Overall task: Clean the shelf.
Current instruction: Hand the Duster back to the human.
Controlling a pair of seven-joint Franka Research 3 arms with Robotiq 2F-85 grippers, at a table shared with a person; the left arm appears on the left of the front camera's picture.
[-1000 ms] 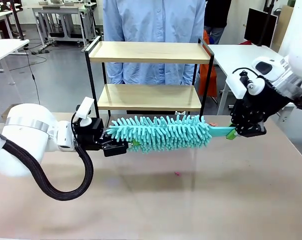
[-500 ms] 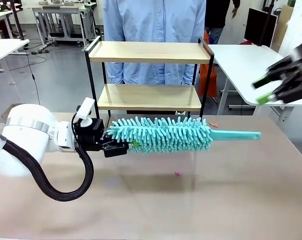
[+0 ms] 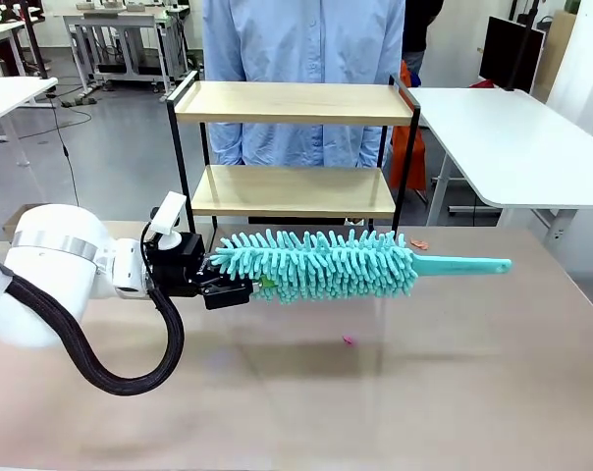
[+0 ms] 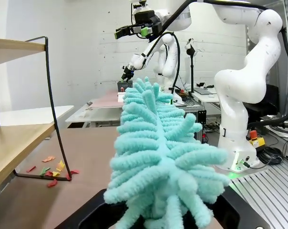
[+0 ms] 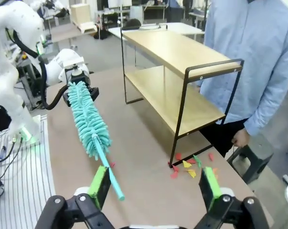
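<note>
**Holding the duster by its fluffy end, handle unsupported**

Gripping the teal duster (image 3: 316, 263) level above the wooden table (image 3: 375, 392), the left gripper (image 3: 240, 287) is clenched on the tip of its fluffy head, so the bare handle sticks out free toward the robot's right. That hold looks poor for wiping: soft fibres can squash or slip between the pads, and the long overhang could sag or twist once the head presses on a board. A slip would drop the duster, and a wide sweep could knock the thin black frame.

Seen from its own wrist camera, the right gripper (image 5: 155, 186) has its jaws spread wide and empty, high above the table with the handle end below it.

Past the duster stands the shelf (image 3: 295, 103), at the table's far edge, both light boards bare, a person in a blue shirt (image 3: 301, 39) close behind it. Coloured paper scraps (image 5: 191, 167) lie on the table by one of its legs.

A second ago the right gripper was at the handle's end; half a second ago it had lifted away, and it has now withdrawn to the picture's right edge. The left arm and duster have not moved.
</note>
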